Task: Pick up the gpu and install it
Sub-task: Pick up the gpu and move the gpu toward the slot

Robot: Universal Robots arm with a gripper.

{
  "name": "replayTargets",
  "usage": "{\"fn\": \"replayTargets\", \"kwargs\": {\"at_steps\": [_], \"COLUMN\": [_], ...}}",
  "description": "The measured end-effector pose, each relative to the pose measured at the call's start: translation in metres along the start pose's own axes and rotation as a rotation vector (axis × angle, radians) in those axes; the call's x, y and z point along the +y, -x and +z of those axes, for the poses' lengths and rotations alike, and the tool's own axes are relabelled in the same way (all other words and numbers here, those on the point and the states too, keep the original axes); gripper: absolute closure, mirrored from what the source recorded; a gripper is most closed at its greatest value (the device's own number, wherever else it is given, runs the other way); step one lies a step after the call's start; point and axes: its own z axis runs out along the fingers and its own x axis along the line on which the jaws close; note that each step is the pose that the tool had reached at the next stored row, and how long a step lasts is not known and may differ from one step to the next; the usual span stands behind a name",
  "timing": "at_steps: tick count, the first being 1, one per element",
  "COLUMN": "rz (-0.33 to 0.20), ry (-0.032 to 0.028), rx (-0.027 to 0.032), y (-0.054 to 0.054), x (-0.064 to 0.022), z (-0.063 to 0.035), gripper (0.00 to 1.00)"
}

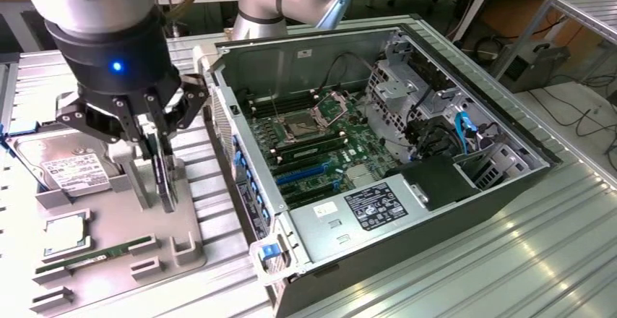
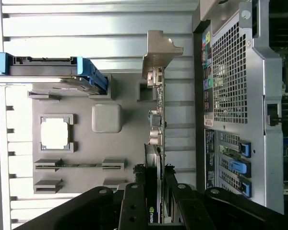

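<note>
The gpu (image 1: pixel 169 188), a slim black card, stands on edge over the grey parts tray (image 1: pixel 108 209) at the exterior view's left. My gripper (image 1: pixel 159 162) comes down from above and is shut on it, one finger on each face. In the wrist view the gpu (image 2: pixel 156 115) runs edge-on away from my gripper (image 2: pixel 153 187), with its silver bracket (image 2: pixel 159 50) at the far end. I cannot tell whether the card's lower edge is clear of its tray holder. The open computer case (image 1: pixel 246 79) lies beside the tray, its motherboard (image 1: pixel 318 144) and blue slots (image 1: pixel 303 175) exposed.
On the tray sit a hard drive (image 1: pixel 72 168) in a blue carrier (image 2: pixel 48 72), a processor (image 1: pixel 63 231), and a green memory stick (image 1: pixel 97 251). The case's perforated rear panel (image 2: pixel 230 81) stands close beside the card. Ribbed metal table (image 1: pixel 501 260) surrounds everything.
</note>
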Motion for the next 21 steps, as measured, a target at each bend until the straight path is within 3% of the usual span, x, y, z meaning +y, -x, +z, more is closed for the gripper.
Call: {"fn": "replayTargets", "kwargs": {"at_steps": [4,6,9,12,14,17,21], "rz": [0.000,0.000,-0.001,-0.001,0.000,0.000,0.000], "ry": [0.0004,0.0020,0.0045,0.0105,0.0204,0.0286,0.0339], "rx": [0.0000,0.0000,0.0001,0.0003,0.0006,0.0007,0.0027], "y": [0.004,0.010,0.017,0.028,0.042,0.057,0.082], "x": [-0.0018,-0.0045,-0.0073,-0.0100,-0.0113,-0.0123,-0.0129], "z": [-0.0211,-0.0377,-0.0520,-0.0684,-0.0774,-0.0805,-0.0808], "gripper": [0.74,0.74,0.74,0.74,0.74,0.74,0.74]}}
